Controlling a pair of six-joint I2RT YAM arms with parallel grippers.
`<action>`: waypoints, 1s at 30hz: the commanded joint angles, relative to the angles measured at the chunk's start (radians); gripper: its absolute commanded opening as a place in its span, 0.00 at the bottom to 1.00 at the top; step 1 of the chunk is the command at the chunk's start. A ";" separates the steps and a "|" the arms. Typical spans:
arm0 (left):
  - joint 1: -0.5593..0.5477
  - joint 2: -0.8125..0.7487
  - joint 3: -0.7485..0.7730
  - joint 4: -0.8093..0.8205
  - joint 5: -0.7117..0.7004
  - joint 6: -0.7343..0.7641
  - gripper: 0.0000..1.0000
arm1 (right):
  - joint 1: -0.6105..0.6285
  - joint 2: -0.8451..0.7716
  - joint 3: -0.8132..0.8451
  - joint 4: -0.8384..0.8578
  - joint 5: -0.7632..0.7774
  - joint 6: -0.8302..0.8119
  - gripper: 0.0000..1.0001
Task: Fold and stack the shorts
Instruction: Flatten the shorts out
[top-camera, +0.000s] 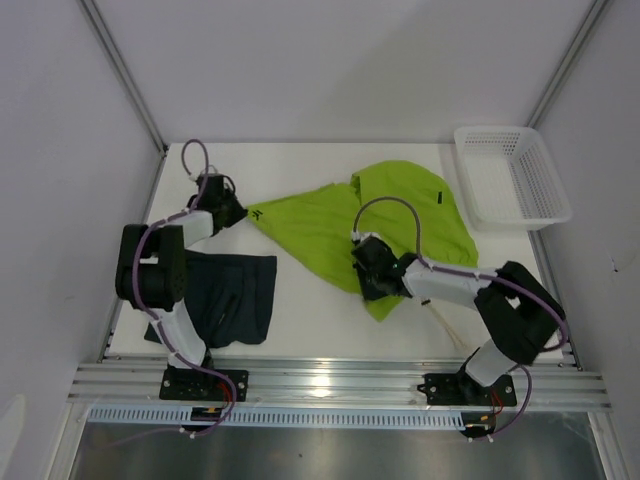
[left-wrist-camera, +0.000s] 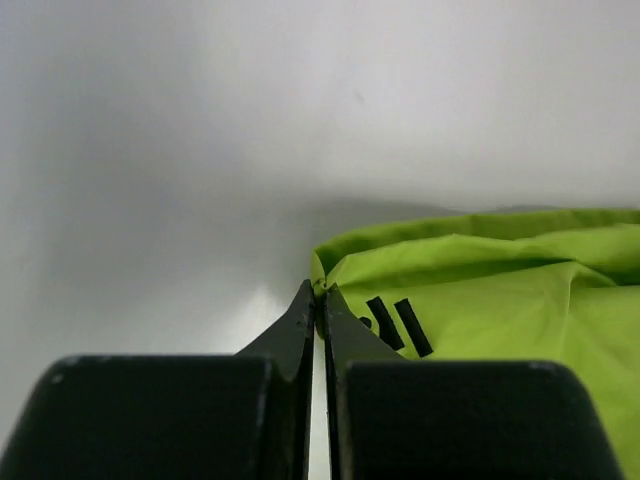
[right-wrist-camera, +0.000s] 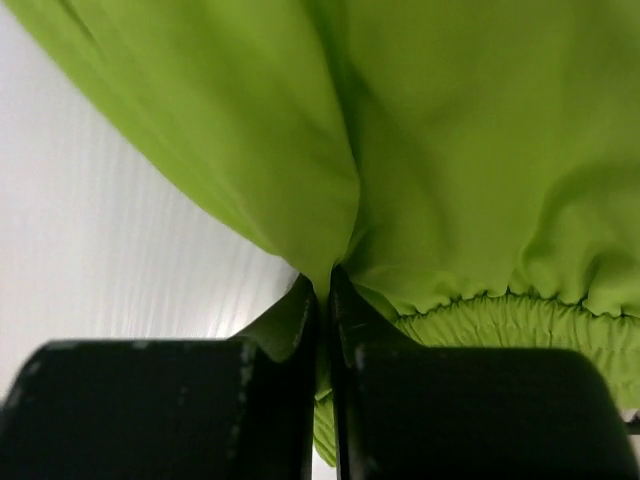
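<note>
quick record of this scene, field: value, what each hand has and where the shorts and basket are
left hand: shut, pinching a corner of the green shorts
right hand: shut on the green shorts by the elastic waistband
dark shorts: near left of the table, not held
basket: far right corner of the table

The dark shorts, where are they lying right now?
In the top view, the dark shorts lie flat at the near left of the table, partly hidden by the left arm, just left of the lime green shorts.
</note>
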 joint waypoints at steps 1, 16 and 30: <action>0.078 -0.136 -0.078 0.137 -0.009 -0.071 0.00 | -0.166 0.167 0.177 -0.057 -0.048 -0.095 0.00; 0.137 -0.441 -0.465 0.349 -0.114 -0.125 0.00 | -0.159 0.328 0.327 -0.055 -0.277 -0.270 0.00; 0.020 -0.455 -0.431 0.349 -0.158 -0.049 0.00 | -0.178 0.411 0.632 -0.071 0.557 0.145 1.00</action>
